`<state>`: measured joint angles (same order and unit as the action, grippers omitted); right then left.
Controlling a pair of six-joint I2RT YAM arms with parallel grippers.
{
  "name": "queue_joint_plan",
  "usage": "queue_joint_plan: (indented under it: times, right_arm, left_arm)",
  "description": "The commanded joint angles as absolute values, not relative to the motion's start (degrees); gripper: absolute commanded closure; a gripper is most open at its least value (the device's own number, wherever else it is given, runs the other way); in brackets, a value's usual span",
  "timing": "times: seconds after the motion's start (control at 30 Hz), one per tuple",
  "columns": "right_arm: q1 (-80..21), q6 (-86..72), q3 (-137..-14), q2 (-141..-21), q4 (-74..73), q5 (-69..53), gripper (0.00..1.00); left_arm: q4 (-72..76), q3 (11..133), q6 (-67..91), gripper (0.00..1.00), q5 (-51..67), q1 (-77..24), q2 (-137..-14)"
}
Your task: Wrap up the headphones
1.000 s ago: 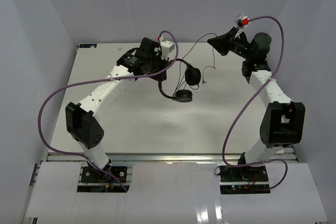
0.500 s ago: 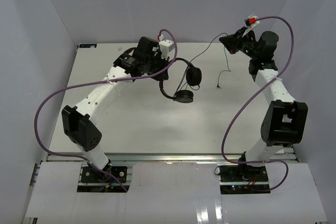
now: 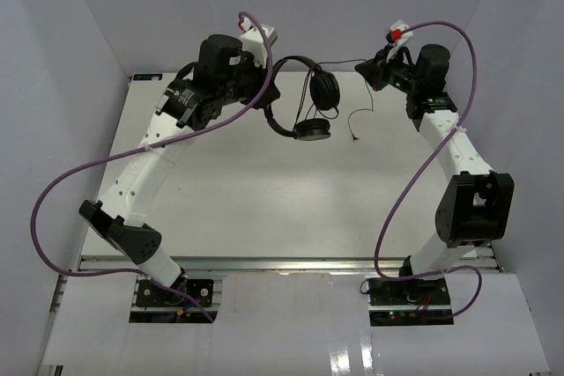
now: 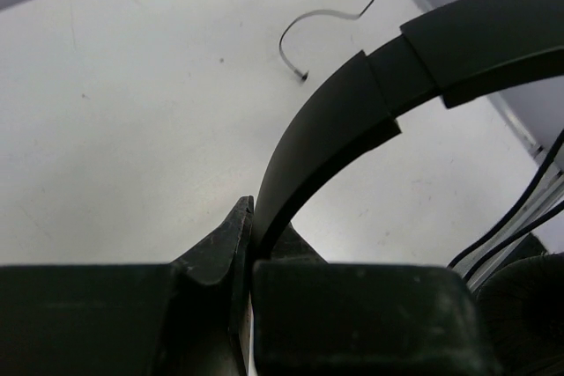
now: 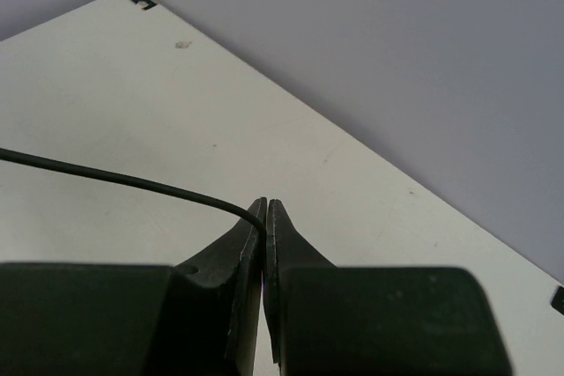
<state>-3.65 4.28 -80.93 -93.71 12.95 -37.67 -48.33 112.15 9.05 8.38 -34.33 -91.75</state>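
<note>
So the left gripper (image 3: pixel 267 99) is clamped shut on the headband (image 4: pixel 352 103) of the black on-ear headphones (image 3: pixel 314 94), holding them up over the far half of the desk (image 3: pixel 264 209). One earcup (image 3: pixel 323 91) hangs just under the band. The other earcup (image 3: pixel 311 131) dangles lower, and I can't tell if it touches the desk. The right gripper (image 3: pixel 363 69) is pinched closed on the thin black cord (image 5: pixel 115 178), up above the desk's far right part. The cord runs nearly straight from the headphones to that gripper, then droops, with its plug end (image 3: pixel 352 139) down at the desk.
</note>
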Motion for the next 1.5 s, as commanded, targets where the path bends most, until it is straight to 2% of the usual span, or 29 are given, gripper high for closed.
queue_joint_plan:
  times: [0.0,0.2,0.5,0.73,0.93,1.07,1.23,1.47]
  right_arm:
    - [-10.09,11.83,-82.02,-93.2,5.17,-34.41,0.92]
    - [-16.98,12.03,-74.32,-92.83,7.58,-37.05,0.92]
    - [-21.55,4.37,-67.38,-93.67,17.37,-51.43,0.92]
    - [-25.75,-2.21,-62.56,-96.46,26.93,-61.12,0.92]
    - [-26.19,-2.85,-56.39,-92.39,31.15,-63.03,0.92]
    - [-27.67,2.55,-55.01,-88.32,25.36,-61.57,0.92]
    - [-32.35,14.57,-58.86,-85.38,8.34,-52.91,0.92]
    - [-38.59,27.1,-72.04,-86.45,-15.4,-29.41,0.92]
  left_arm:
    - [-45.63,120.09,13.65,1.0,8.05,-34.54,-88.31]
    - [-42.62,127.87,15.63,1.0,3.06,-34.46,-91.45]
    - [-37.22,132.49,18.07,1.0,-1.73,-33.67,-96.01]
    - [-35.09,132.65,16.51,1.0,-9.37,-32.89,-97.36]
    - [-34.79,128.36,13.89,1.0,-16.25,-29.3,-97.48]
    - [-32.87,123.89,14.58,1.0,-16.14,-25.01,-98.98]
    - [-31.19,123.02,14.81,1.0,-16.76,-22.77,-103.13]
    - [-30.94,122.56,11.4,1.0,-20.09,-22.68,-110.41]
